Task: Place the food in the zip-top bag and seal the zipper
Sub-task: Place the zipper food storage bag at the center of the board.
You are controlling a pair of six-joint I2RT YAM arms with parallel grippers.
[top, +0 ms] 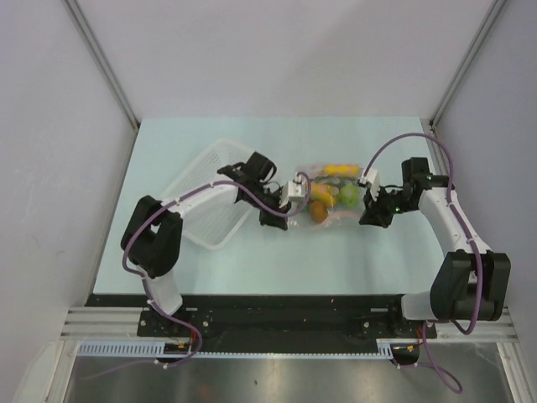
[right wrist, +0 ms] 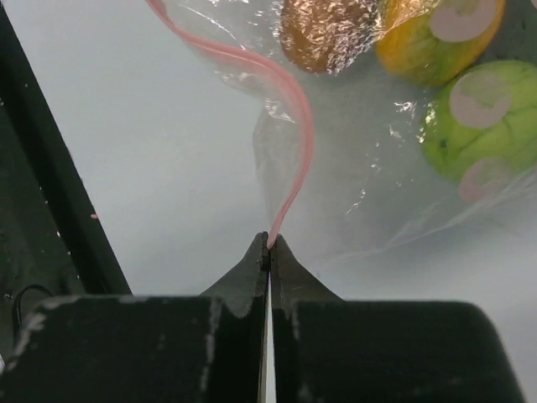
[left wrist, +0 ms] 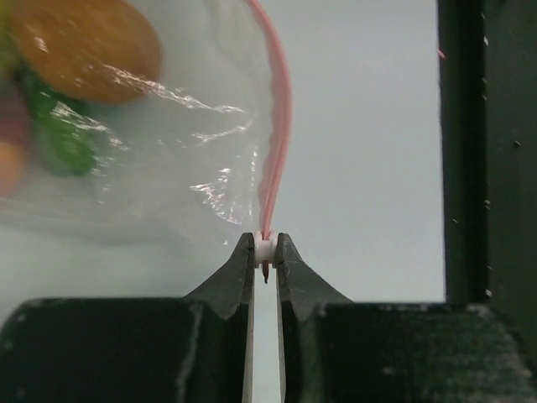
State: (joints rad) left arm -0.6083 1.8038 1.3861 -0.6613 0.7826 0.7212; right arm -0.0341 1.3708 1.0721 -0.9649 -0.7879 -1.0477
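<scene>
The clear zip-top bag [top: 331, 201] lies on the table between my two grippers, with the food inside it. In the left wrist view an orange piece [left wrist: 84, 42] and a green piece [left wrist: 59, 143] show through the plastic. In the right wrist view I see a lime-green ball [right wrist: 482, 117], a yellow-orange piece [right wrist: 436, 34] and a brownish-orange piece [right wrist: 323, 34]. My left gripper [left wrist: 265, 252] [top: 284, 217] is shut on a small white slider at one end of the pink zipper [left wrist: 281, 126]. My right gripper [right wrist: 269, 246] [top: 367, 217] is shut on the other end of the zipper [right wrist: 302, 134].
The white tray [top: 189, 172] sits at the left of the bag, partly under my left arm. Grey walls close in the table at the back and both sides.
</scene>
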